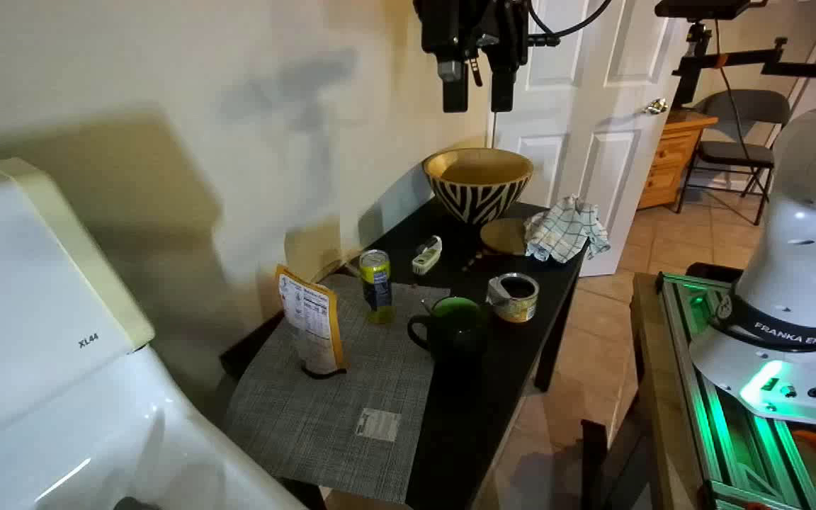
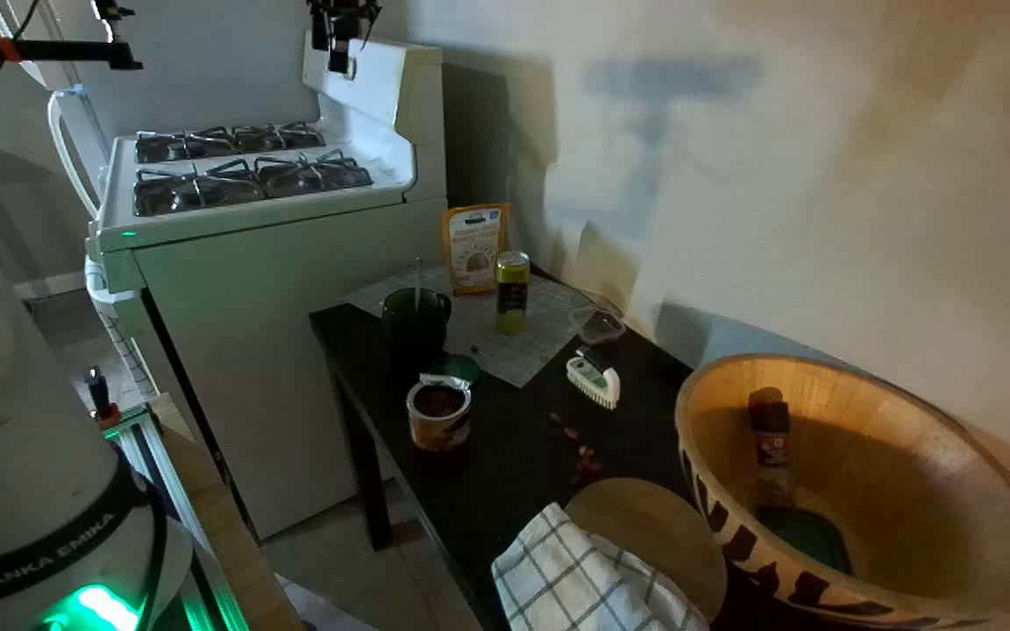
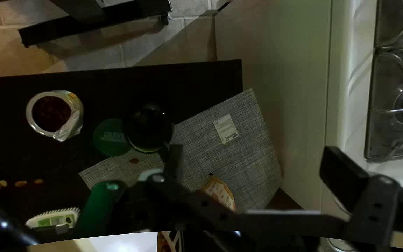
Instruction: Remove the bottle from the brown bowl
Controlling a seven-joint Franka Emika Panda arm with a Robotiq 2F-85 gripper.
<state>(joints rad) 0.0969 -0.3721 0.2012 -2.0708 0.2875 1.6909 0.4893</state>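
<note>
The brown bowl [image 2: 917,517] stands at one end of the black table and also shows in an exterior view [image 1: 479,185], with dark stripes outside. A small bottle [image 2: 772,449] with a brown cap and reddish label is inside the bowl near its inner wall; whether it stands or leans is hard to tell. A dark green flat item [image 2: 807,536] lies beside it in the bowl. My gripper [image 1: 479,95] is high in the air, fingers pointing down. In the wrist view the gripper [image 3: 257,168] is open, with nothing between its fingers. Bowl and bottle are out of the wrist view.
On the table are a green mug [image 1: 457,327], an opened can [image 1: 514,301], a yellow-green can [image 1: 377,287], an orange pouch [image 1: 312,322], a brush [image 1: 427,256], a checked cloth [image 1: 567,230] and a round board [image 2: 654,535]. A wall runs behind; a stove [image 2: 268,228] stands beside.
</note>
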